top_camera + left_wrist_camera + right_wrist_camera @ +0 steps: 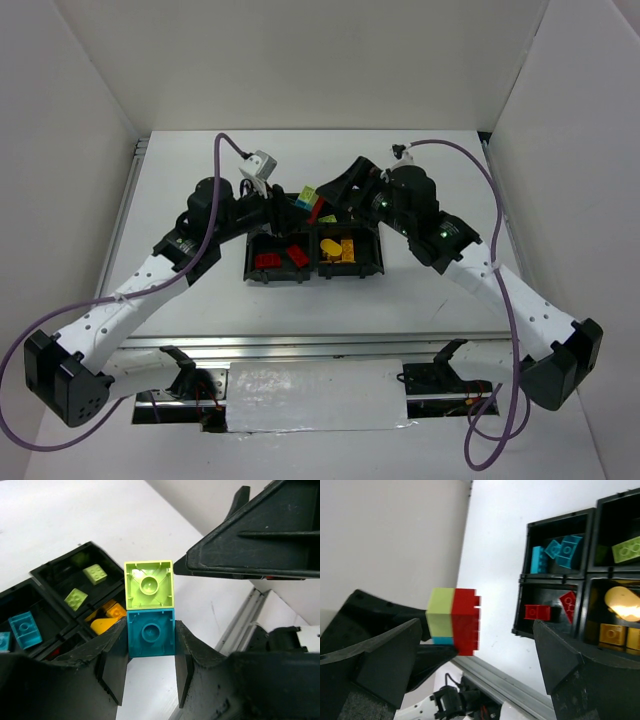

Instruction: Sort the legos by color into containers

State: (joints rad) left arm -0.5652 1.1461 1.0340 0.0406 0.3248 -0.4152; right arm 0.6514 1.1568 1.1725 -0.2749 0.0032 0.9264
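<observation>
1. Cyan, lime and red bricks are stuck together in one clump, held off the bench (420,305) near the far side of the tray (555,577).
2. The left tool (150,630) is clamped on the cyan brick (151,640), and the lime brick (149,584) sits beside it. The right tool (478,625) stands wide apart, a finger either side of the clump, touching nothing.
3. I'd say the step in hand is pulling the clump apart. The next move calls for the right tool to close squarely on the red brick (466,615) and pry it off while the left holds firm. Each piece then goes to its own colour.
4. The left wrist shows only cyan and lime, so the red is hidden there. The right wrist shows the red on the clump's side, and all four compartments holding cyan, lime, red and yellow. From above, the arms cover the far two compartments.
</observation>
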